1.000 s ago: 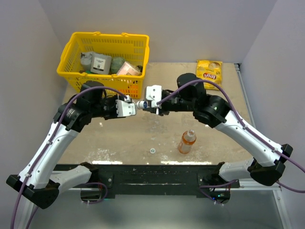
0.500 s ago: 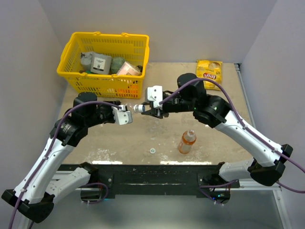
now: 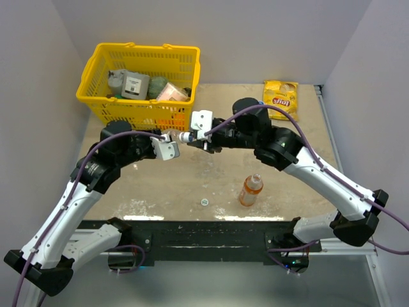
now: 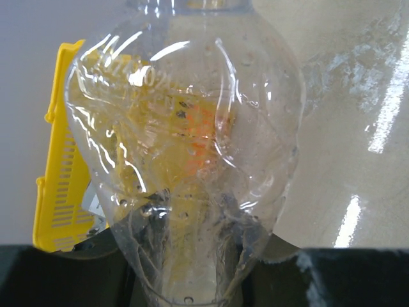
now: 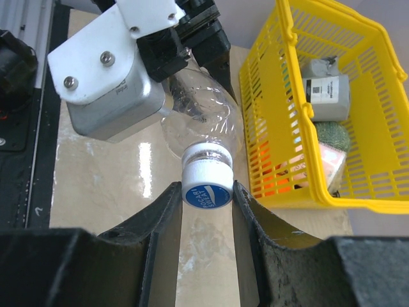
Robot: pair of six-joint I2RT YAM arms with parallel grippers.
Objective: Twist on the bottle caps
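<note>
While the left gripper (image 3: pixel 171 142) pinched the clear bottle (image 5: pixel 199 109) at its base end and held it level above the table (image 3: pixel 160 185), I judged the step in hand to be threading the blue cap (image 5: pixel 206 186) onto that bottle's neck. The right gripper (image 5: pixel 207 192) had its two fingers pressed against the cap's sides, at 9 and 3 o'clock of it in the right wrist view, and the cap sat on the neck. I could not tell how far the threads were engaged.

The next move called for rotating the right gripper about the bottle's axis. The left gripper would have to resist the torque without crushing the thin wall.

In the top view, the orange bottle (image 3: pixel 251 190) stood upright at 5 o'clock of the right gripper, well apart. A loose cap (image 3: pixel 203 202) lay on the table at 6 o'clock.
</note>
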